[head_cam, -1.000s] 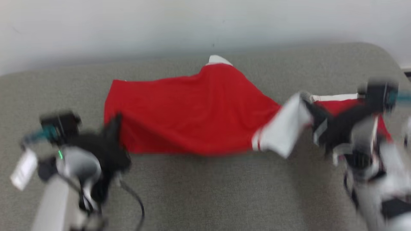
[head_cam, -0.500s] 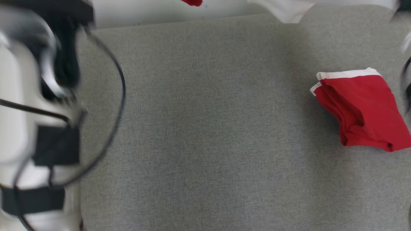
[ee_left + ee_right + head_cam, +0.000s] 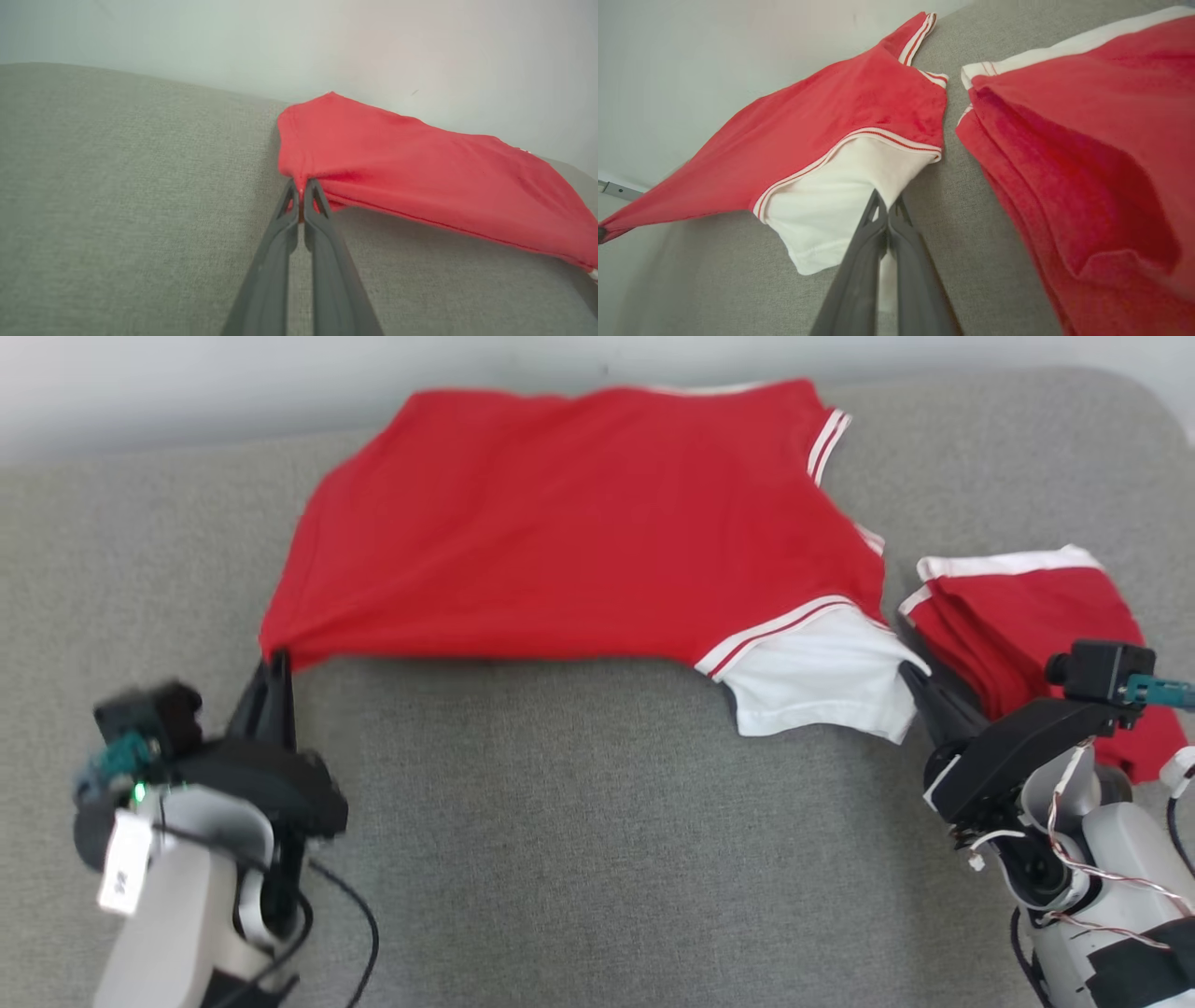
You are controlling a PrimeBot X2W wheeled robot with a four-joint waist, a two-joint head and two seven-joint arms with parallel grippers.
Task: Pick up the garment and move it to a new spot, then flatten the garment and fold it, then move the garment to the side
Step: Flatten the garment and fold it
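Since a second ago the red garment (image 3: 579, 523) has gone from a bunched strip to a broad sheet reaching the far edge of the grey upholstered surface (image 3: 560, 821); the head camera also swung meanwhile. The left pincer (image 3: 277, 663) is clamped on its near left corner. The right pincer (image 3: 910, 677) is clamped on the white sleeve at the near right. I judge the pick-up and move done and the flattening under way, with folding and setting aside left. Count: two pincers, one spread garment, and one folded red garment (image 3: 1018, 607) near the right edge.
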